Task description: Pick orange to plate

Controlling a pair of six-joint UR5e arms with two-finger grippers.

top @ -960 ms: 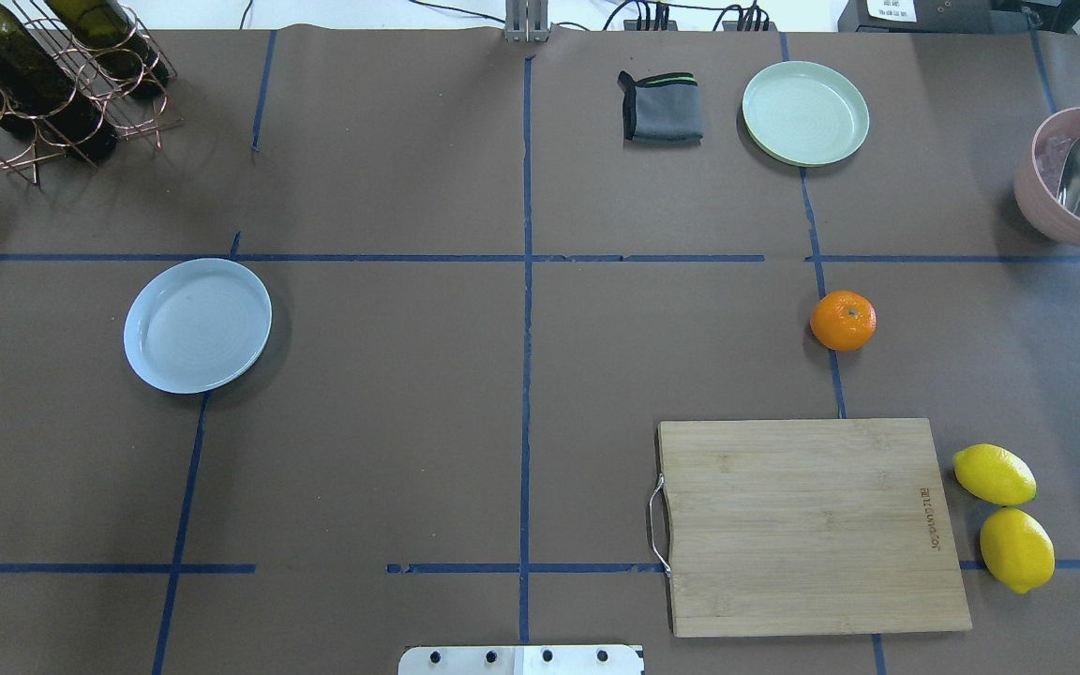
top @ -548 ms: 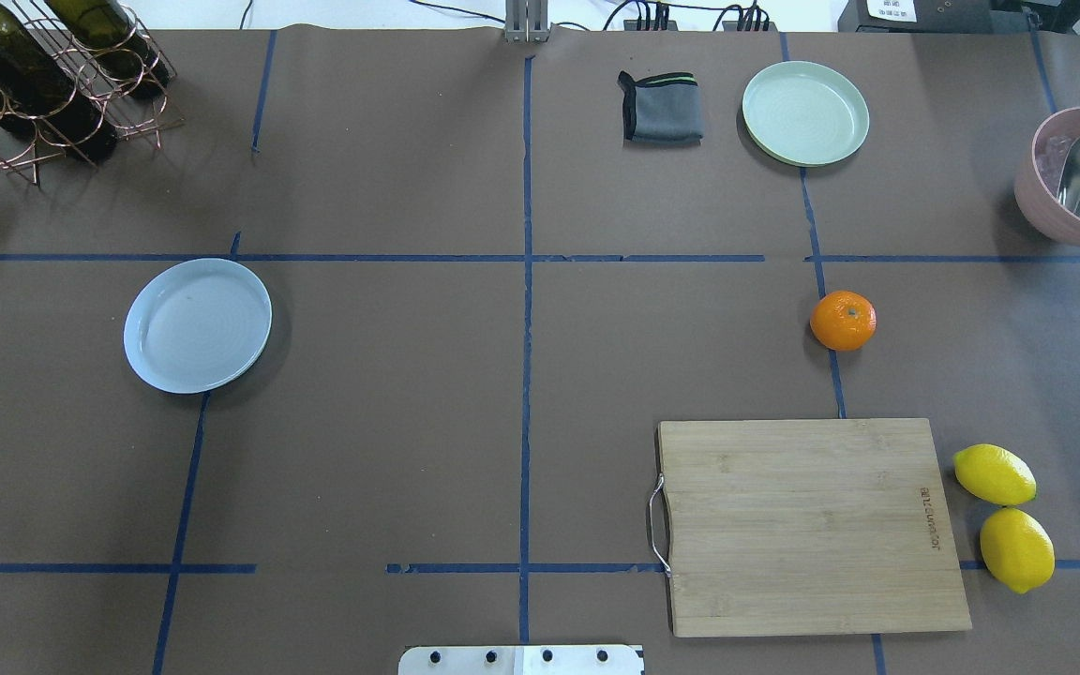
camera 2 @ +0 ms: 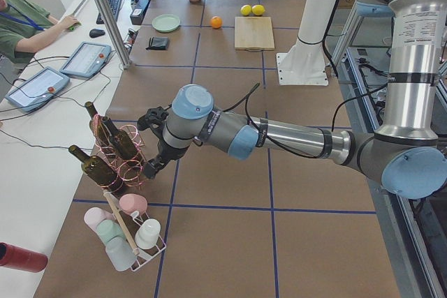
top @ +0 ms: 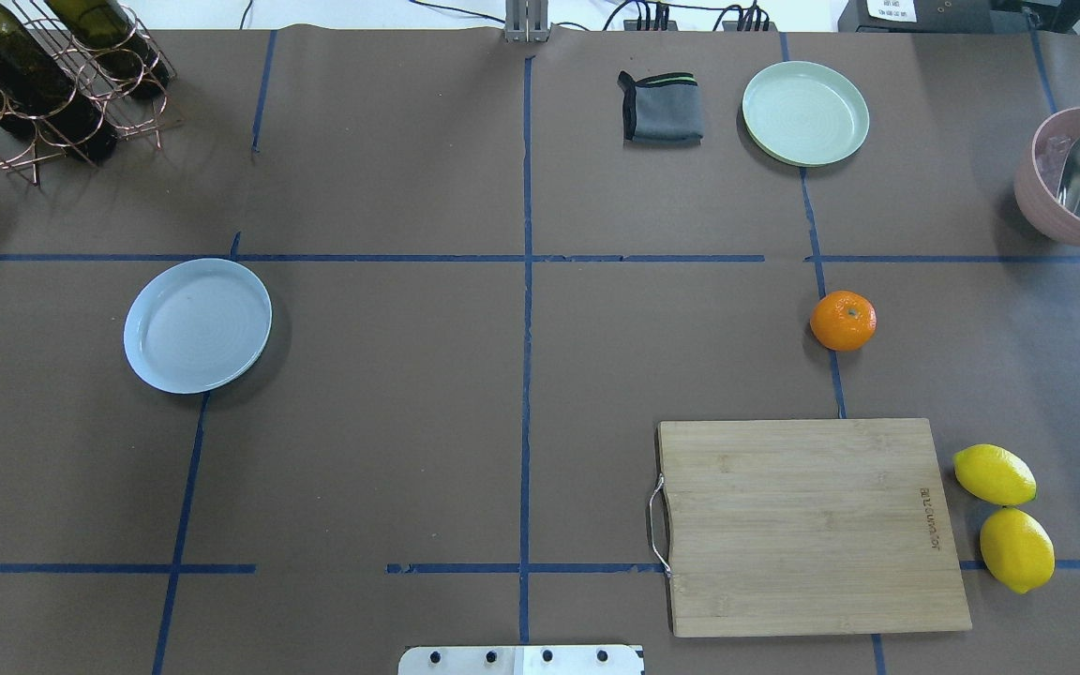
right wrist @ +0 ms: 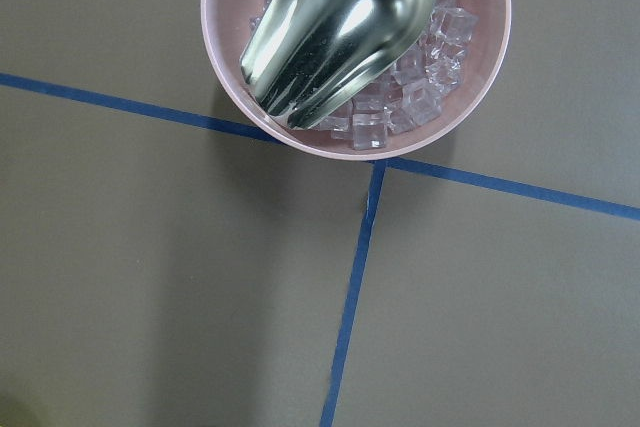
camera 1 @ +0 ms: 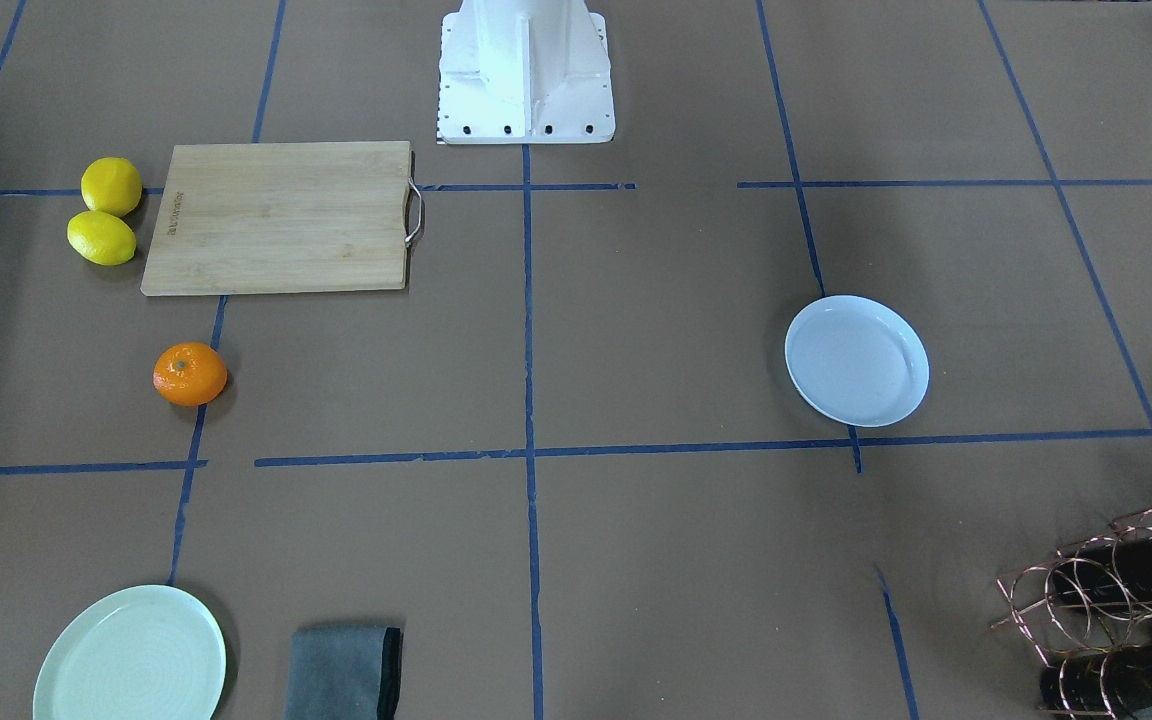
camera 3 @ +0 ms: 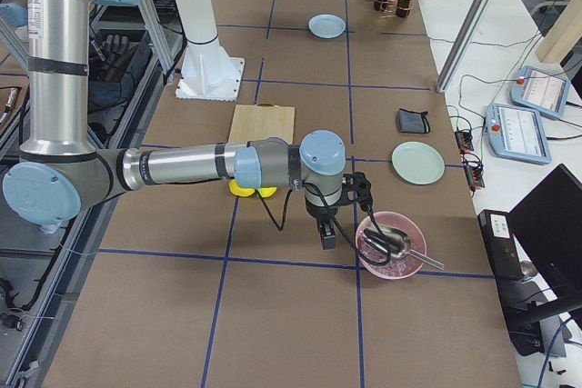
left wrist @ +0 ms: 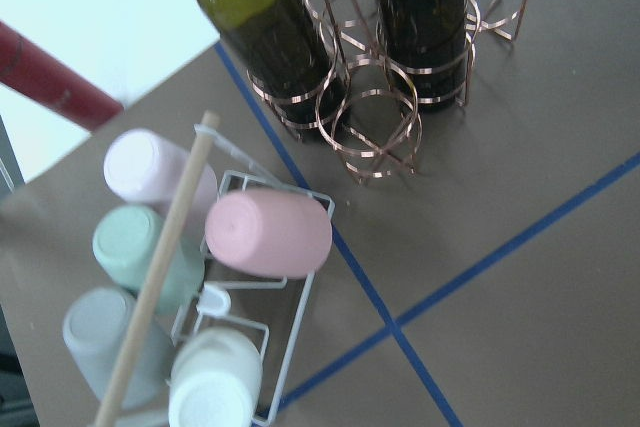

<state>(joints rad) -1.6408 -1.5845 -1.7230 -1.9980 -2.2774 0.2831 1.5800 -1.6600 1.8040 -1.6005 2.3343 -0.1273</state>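
Observation:
The orange (top: 843,321) rests on the brown table on a blue tape line, right of centre in the overhead view, and also appears as the orange (camera 1: 190,374) in the front-facing view. The bluish-white plate (top: 198,325) lies empty far off on the table's left half, also seen as the plate (camera 1: 857,360). Neither gripper shows in those two views. My left gripper (camera 2: 152,167) hangs by the wine rack at the left end. My right gripper (camera 3: 328,241) hovers beside the pink bowl at the right end. Both are open.
A wooden cutting board (top: 807,525) lies near the orange, with two lemons (top: 995,473) beside it. A mint plate (top: 805,112) and a grey cloth (top: 660,107) sit at the back. The pink bowl (top: 1037,187) holds ice and a metal scoop. A wine rack (top: 43,75) and a cup rack (left wrist: 200,287) stand at the left.

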